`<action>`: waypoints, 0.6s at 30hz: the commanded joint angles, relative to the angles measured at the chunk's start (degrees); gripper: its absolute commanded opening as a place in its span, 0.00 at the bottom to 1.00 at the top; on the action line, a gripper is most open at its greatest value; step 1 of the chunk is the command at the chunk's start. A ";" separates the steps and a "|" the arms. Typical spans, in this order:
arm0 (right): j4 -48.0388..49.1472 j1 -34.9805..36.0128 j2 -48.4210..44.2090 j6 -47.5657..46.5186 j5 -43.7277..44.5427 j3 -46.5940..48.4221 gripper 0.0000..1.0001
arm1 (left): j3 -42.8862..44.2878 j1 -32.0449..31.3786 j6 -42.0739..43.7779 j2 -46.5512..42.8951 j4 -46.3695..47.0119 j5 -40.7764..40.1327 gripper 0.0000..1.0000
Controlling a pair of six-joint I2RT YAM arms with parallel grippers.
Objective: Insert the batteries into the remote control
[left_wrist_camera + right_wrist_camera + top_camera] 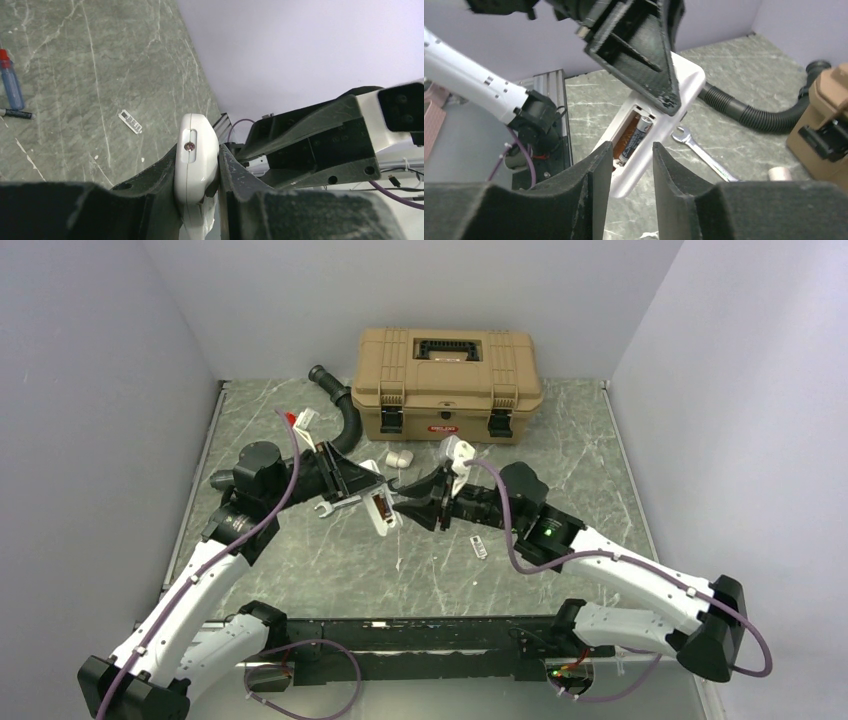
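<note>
The white remote control [383, 511] hangs above the table's middle, with my left gripper [372, 490] shut on it. In the left wrist view the remote control [196, 167] sits edge-on, squeezed between the left gripper [198, 150] fingers. From the right wrist, the remote control [674, 107] shows its open back, and one battery [635, 139] lies in the brown-lined compartment. My right gripper [631, 149] is open just in front of the remote's lower end, with nothing between its fingers. From above, the right gripper [402, 503] points at the remote from the right.
A tan toolbox [447, 370] stands at the back, with a black ribbed hose [340, 415] to its left. A wrench [335, 508] lies below the left gripper. A stubby white cylinder [399, 458] sits near the toolbox. The small battery cover [478, 546] lies on the table. A blue-handled screwdriver [11, 85] lies at the far left of the left wrist view.
</note>
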 commanded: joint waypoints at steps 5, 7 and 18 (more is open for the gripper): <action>-7.49 -0.19 -7.51 -23.09 -12.00 0.78 0.46 | 2.83 -0.18 2.15 1.01 2.54 9.66 0.00; -10.22 -0.19 -8.33 -26.27 -13.18 1.60 0.46 | 3.03 -0.18 3.17 1.10 2.11 11.53 0.00; -12.72 -0.19 -9.27 -32.92 -16.03 2.55 0.37 | 4.55 -0.76 7.99 1.44 -1.86 15.64 0.00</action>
